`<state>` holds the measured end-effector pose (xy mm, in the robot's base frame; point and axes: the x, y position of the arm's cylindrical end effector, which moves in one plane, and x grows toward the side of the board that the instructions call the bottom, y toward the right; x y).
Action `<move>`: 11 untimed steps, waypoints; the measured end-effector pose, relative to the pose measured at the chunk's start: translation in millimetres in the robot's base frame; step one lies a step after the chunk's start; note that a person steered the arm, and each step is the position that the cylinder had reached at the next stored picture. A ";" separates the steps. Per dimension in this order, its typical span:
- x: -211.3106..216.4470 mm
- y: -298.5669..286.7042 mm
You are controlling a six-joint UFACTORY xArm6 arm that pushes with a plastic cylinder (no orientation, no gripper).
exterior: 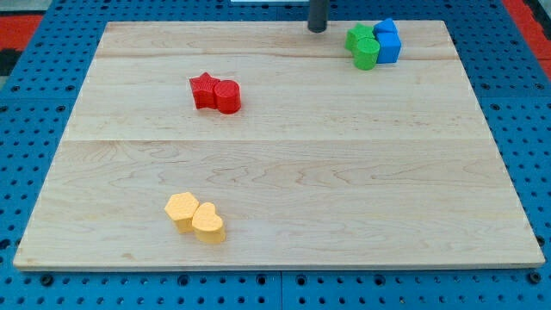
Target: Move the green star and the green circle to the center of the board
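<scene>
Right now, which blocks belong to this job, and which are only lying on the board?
For the job:
green star
green circle
my tip, left of the green pair

Just lying about:
blue blocks
red star
red cylinder
yellow blocks

My tip (318, 28) sat at the view's top edge of the pale wooden board (275, 172), just left of the top-right cluster, not touching it. In that cluster the green star block (358, 37) lay behind the green circle block (367, 54), touching it. The blue cube block (389, 47) pressed against their right side, with another blue block (386, 27) behind it, shape unclear. Well apart at upper left of centre, the red star block (204, 89) touched the red cylinder block (228, 96) on its right. Near the bottom left, the yellow hexagon block (182, 209) touched the yellow heart block (208, 223) on its lower right.
</scene>
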<state>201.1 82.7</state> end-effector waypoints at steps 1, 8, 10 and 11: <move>-1.8 31.3; 58.6 56.1; 97.4 68.3; 111.8 68.3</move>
